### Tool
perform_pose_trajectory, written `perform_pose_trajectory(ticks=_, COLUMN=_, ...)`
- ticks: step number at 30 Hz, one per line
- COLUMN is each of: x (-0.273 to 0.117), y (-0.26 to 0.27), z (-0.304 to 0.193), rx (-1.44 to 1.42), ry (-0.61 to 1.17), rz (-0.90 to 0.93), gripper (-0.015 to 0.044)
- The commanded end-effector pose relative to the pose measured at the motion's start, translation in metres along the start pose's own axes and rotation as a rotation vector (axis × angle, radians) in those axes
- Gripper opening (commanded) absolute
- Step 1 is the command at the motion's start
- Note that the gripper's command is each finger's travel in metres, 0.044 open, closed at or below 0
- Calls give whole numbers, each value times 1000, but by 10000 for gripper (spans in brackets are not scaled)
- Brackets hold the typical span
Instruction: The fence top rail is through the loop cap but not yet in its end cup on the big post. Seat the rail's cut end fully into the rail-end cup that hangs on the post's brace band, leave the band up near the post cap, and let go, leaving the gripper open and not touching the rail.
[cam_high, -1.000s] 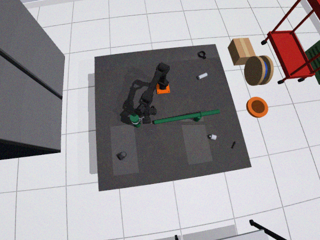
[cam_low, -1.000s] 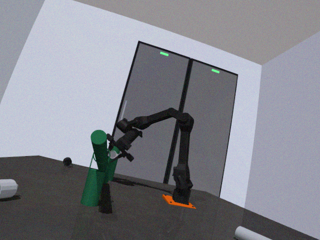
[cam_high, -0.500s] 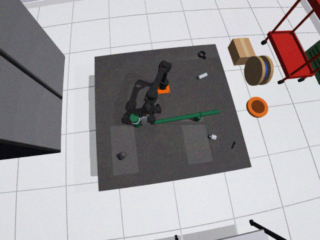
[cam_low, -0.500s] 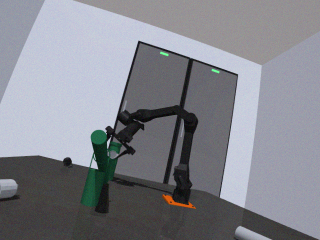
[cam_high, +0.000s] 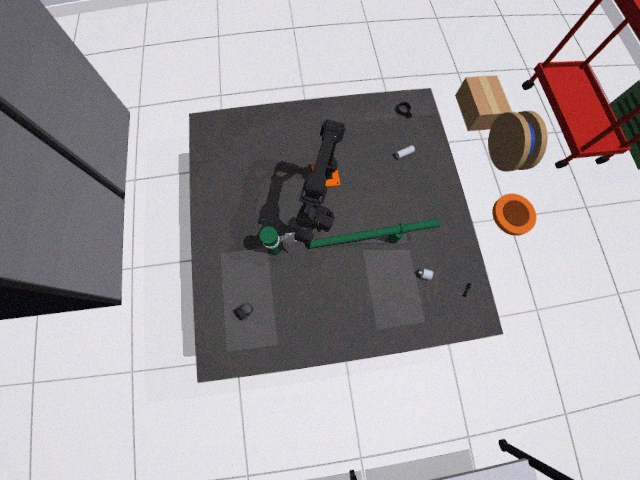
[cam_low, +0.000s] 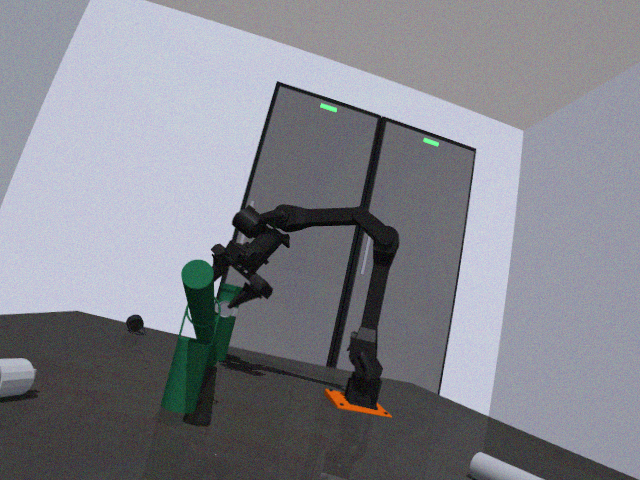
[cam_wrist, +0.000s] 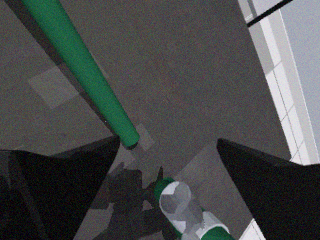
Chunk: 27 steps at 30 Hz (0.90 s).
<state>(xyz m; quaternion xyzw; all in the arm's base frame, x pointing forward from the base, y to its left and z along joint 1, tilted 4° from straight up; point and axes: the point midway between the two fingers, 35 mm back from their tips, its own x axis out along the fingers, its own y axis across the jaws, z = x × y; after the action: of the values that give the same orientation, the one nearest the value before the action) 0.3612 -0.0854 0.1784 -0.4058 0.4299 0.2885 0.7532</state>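
The arm (cam_high: 325, 155) (cam_low: 330, 215) is being carried by an orange base plate (cam_high: 336, 180) (cam_low: 333, 397) and is reaching over the work, presumably so that the cup can be approached from above. The rail (cam_high: 356, 237) (cam_low: 199, 304) (cam_wrist: 90, 75) is being held off the table by the loop cap (cam_high: 401, 234) (cam_low: 187, 315) on the small post (cam_high: 395, 237) (cam_low: 178, 372), its cut end pointing towards the big post (cam_high: 275, 250) (cam_low: 224, 335) but stopping short, so 0 seating is being shown. The gripper (cam_high: 294, 235) (cam_low: 222, 292) (cam_wrist: 168, 141) is being kept wide open, its 2 fingers standing near their full spread with nothing being gripped. In the wrist view, 1 fingertip is appearing beside the rail's end; whether it is being touched cannot be told. The rail-end cup (cam_high: 287, 237) (cam_low: 224, 308) (cam_wrist: 175, 198) is being supported from the big post by the brace band (cam_high: 271, 243) (cam_wrist: 215, 222), which is sitting up near the post cap (cam_high: 268, 235), probably so that the cup's mouth can be matched to the rail's height. Alignment is seemingly being worked on; the cup is still needing to be brought over the cut end without the band being dragged down.
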Motion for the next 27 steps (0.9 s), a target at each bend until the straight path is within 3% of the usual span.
perform_pose_trajectory(ticks=1, x=-40, y=10, z=43, rx=538, ry=-7, rz=-29, gripper=440)
perform_pose_trajectory(ticks=10, x=-71, y=27, z=74, rx=1040, ry=-19, rz=-33, gripper=440)
perform_pose_trajectory(ticks=27, x=-72, y=28, z=75, rx=1058, ry=-20, rz=-33, gripper=440)
